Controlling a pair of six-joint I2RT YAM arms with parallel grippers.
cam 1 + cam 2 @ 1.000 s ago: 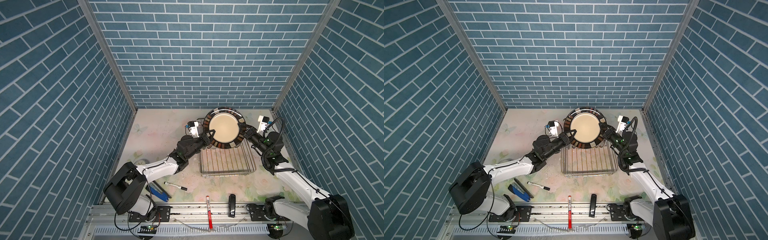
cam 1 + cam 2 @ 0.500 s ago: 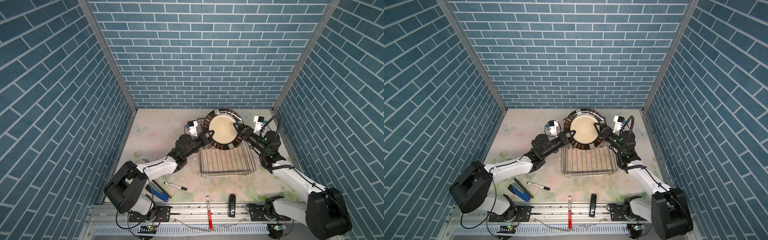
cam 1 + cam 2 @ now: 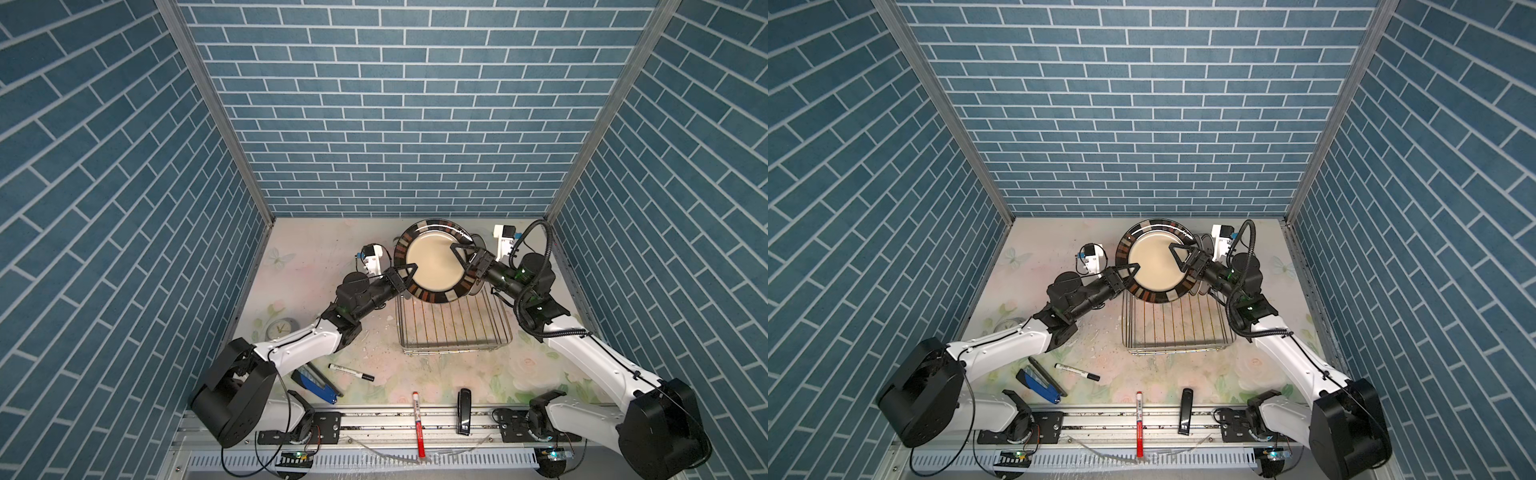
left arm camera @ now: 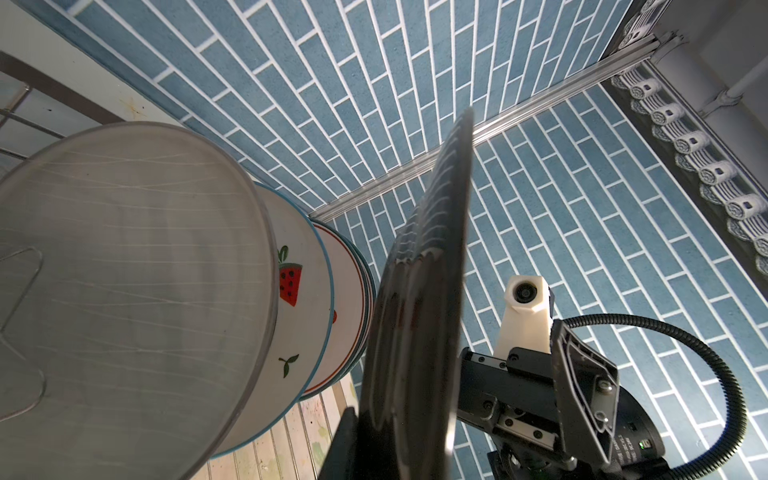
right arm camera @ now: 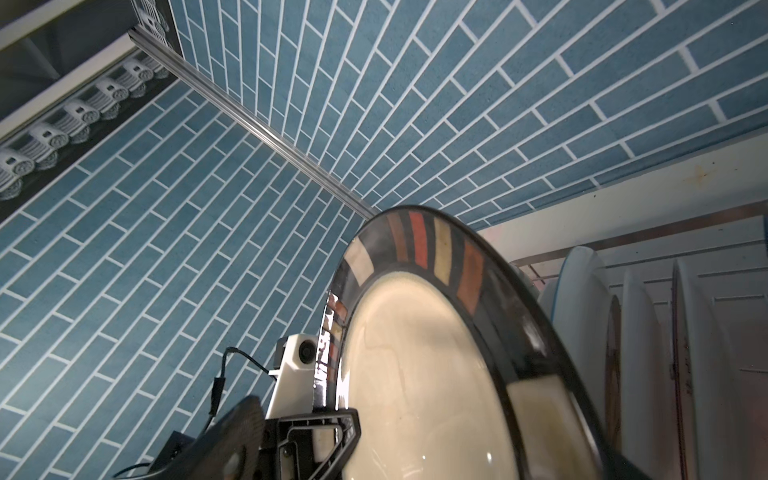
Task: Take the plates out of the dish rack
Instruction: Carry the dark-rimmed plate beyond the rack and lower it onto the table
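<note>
You have white link shells [image 3: 299, 347] and black joint housings [image 3: 232, 397]. A black ribbed hose [image 3: 550, 249] arcs behind the right gripper [image 3: 463, 253], with a white camera block [image 3: 503, 241] beside it.

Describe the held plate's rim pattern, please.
Plate rim: black with red, brown, cream blocks; right wrist view best.

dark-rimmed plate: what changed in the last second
The right gripper spread its fingers and let go of the dark-rimmed plate. The left gripper stays shut on its other rim, holding it alone above the dish rack, which has not moved.
</note>
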